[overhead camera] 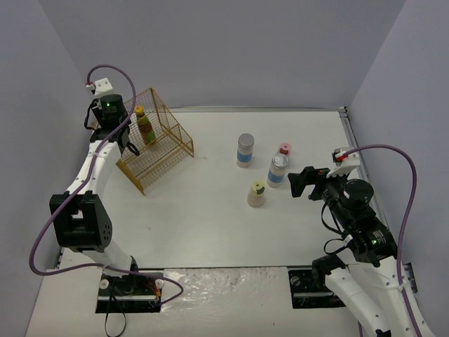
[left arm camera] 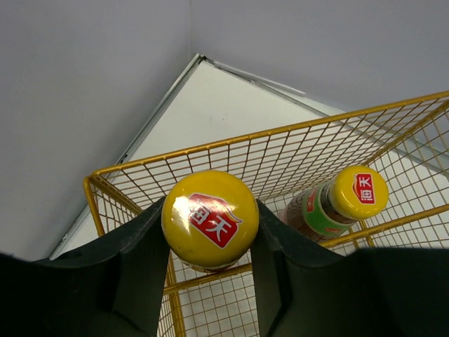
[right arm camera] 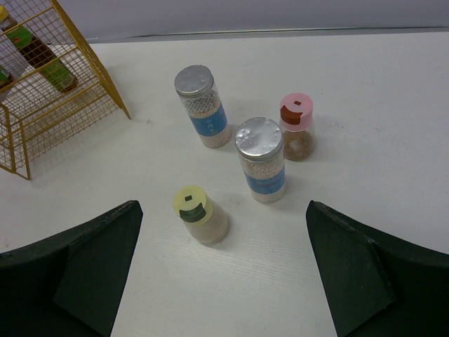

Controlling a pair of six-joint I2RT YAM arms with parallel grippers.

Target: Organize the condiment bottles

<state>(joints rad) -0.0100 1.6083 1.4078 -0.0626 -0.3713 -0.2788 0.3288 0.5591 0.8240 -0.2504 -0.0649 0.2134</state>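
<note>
L gripper (left arm camera: 210,214) clamped on yellow-cap bottle (left arm camera: 210,221) at basket (left arm camera: 280,133); R gripper (right arm camera: 223,204) fingers wide apart.
Cap sits btwn L fingers; 2nd yellow-cap btl (left arm camera: 344,200) at 3 o'clock, in basket; four other btls (right arm camera: 261,160) on table (right arm camera: 365,84), 12 o'clock of R.

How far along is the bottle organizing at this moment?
Done: one yellow-capped bottle leans inside the gold wire basket. In hand: the left tool is shut on the second yellow-capped bottle, at the basket. Left: the far silver-lidded bottle, the near silver-lidded bottle, the pink-capped bottle and the green-capped bottle stand on the table, before the open right tool.
</note>
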